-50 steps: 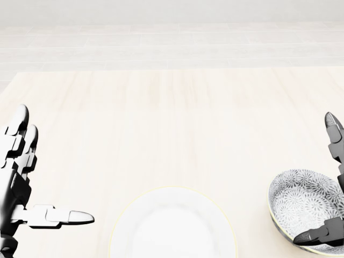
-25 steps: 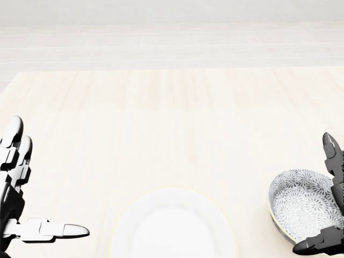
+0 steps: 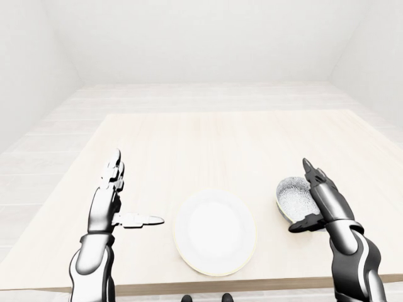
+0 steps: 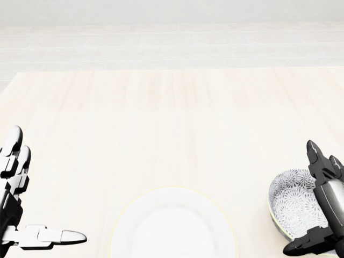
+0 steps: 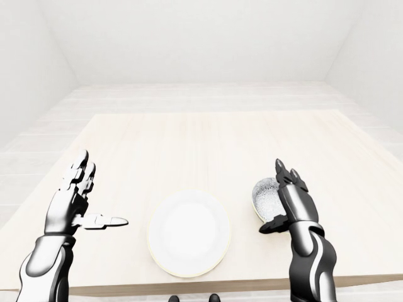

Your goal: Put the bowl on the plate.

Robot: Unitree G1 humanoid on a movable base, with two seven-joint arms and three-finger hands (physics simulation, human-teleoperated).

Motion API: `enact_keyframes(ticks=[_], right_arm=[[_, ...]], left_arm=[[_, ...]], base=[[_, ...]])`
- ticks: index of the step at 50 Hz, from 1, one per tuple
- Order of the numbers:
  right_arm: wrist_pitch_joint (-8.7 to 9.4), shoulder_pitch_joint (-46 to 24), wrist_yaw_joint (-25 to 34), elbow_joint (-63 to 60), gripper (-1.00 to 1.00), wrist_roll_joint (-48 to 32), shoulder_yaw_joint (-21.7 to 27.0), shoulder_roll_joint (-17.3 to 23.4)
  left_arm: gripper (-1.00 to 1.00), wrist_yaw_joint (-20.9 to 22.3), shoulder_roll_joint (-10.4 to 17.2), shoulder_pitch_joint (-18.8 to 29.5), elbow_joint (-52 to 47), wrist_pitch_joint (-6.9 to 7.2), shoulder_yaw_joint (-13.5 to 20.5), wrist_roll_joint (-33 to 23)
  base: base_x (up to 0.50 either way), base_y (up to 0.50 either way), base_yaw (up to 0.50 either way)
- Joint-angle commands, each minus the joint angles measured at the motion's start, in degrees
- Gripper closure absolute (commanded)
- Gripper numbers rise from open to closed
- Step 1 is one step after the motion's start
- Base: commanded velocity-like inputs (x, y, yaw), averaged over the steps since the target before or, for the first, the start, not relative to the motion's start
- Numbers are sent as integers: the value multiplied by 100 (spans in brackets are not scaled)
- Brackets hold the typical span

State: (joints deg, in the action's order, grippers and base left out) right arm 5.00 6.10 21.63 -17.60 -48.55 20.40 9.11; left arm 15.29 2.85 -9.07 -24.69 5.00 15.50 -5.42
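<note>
A grey-and-white patterned bowl [image 3: 293, 198] stands upright on the table at the right of the left-eye view. A white plate [image 3: 214, 231] lies flat to its left, apart from it, near the table's bottom edge. My right hand [image 3: 301, 197] is open at the bowl: its long fingers [image 3: 321, 189] lie over the bowl's right side, and the thumb [image 3: 302, 224] reaches under the rim nearest me. They are not closed round it. Left of the plate, my left hand [image 3: 137, 187] is open, fingers raised and thumb pointing right, holding nothing.
The light wooden table [image 3: 220, 138] stretches wide above the plate and bowl. Its near edge [image 3: 252, 284] runs just below the plate. Pale tiled floor [image 3: 208, 94] and white walls surround it.
My right hand has shifted left, so its fingers now cover the bowl's right side. The left hand has sunk slightly in the head view. Bowl and plate stay put.
</note>
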Motion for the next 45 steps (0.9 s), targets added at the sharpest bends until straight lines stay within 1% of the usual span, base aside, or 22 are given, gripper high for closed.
enact_keyframes(ticks=[1,12,18,28,45], right_arm=[[0,128,-128,91,-100,-30,-111,-83],[0,417,-236,54,-100,-113,-259,-308],[0,428,-171,15,-100,-227,-278,-273],[0,338,-92,104,-100,-643,-347,-146],[0,290,-92,295,-100,-942,-382,-81]], left_arm=[[-100,41,1,-28,26,0,63,-22],[-100,38,-6,-36,145,0,80,-98],[-100,28,9,8,141,0,92,-105],[-100,57,28,12,126,0,122,-111],[-100,49,19,19,169,0,102,-141]], base=[[0,0,0],[0,0,0],[0,0,0],[0,0,0],[0,0,0]])
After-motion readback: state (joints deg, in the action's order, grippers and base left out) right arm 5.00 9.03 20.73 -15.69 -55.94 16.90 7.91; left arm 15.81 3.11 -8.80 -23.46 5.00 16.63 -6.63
